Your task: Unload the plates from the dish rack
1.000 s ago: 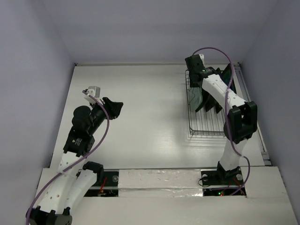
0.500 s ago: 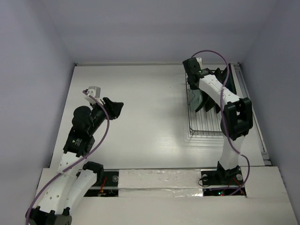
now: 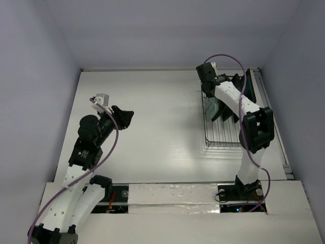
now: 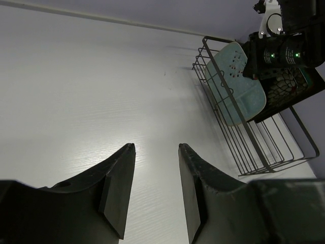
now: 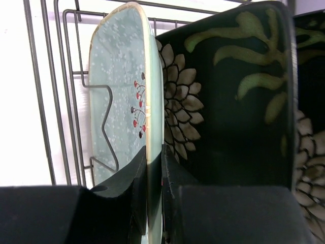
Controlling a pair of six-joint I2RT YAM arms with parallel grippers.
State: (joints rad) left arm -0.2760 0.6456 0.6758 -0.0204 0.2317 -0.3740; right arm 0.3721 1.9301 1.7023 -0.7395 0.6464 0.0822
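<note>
The black wire dish rack [image 3: 223, 137] stands at the right of the table, with plates upright at its far end. My right gripper [image 5: 154, 152] is shut on the rim of the pale mint green plate [image 5: 122, 91], the leftmost one in the rack; that plate also shows in the top view [image 3: 213, 108] and the left wrist view [image 4: 234, 84]. A black plate with beige flowers [image 5: 223, 91] stands right behind it. The other plates are mostly hidden by my right arm. My left gripper [image 4: 155, 148] is open and empty above the bare table, far left of the rack [image 4: 254, 147].
The white table [image 3: 157, 112] is enclosed by pale walls at the back and both sides. The near part of the rack [image 3: 222, 134] holds only wire prongs.
My right wrist has shifted slightly left and toward the front over the far end of the rack. My left arm has not moved.
</note>
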